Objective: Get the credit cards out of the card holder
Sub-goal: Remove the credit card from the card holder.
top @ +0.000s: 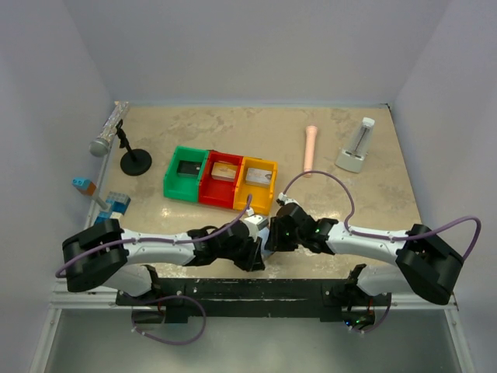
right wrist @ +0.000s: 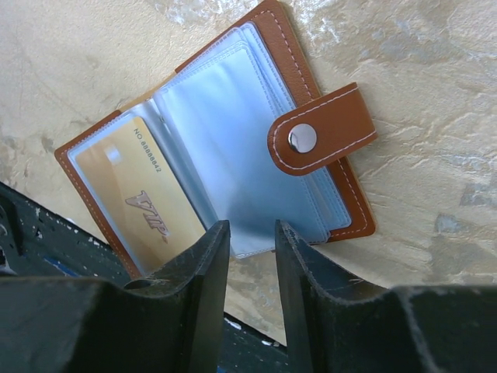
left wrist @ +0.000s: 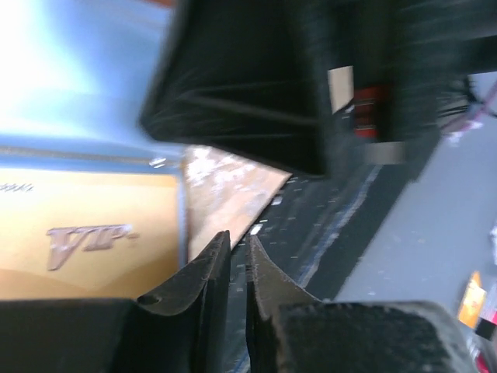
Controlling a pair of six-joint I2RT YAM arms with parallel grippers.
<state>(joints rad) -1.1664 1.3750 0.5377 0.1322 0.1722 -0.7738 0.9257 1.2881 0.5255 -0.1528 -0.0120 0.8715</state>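
6 o'clock, bench edge: card holder (right wrist: pixel 233 132) lying open on marbled beige bench (top: pixel 233 128), gold card (right wrist: pixel 147 202) in one sleeve | right gripper (right wrist: pixel 248 229) half-wide above it, holding nothing | left gripper (left wrist: pixel 238 237) narrow slit, nothing between | centre: bins (top: pixel 217 200) in a row | 10 o'clock: microphone (top: pixel 109 132) | 1 o'clock: pink tube (top: pixel 311 150) | pale walls (top: pixel 256 47) on three sides

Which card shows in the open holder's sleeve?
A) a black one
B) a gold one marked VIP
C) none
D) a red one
B: the right wrist view shows a gold card marked VIP in a sleeve of the holder.
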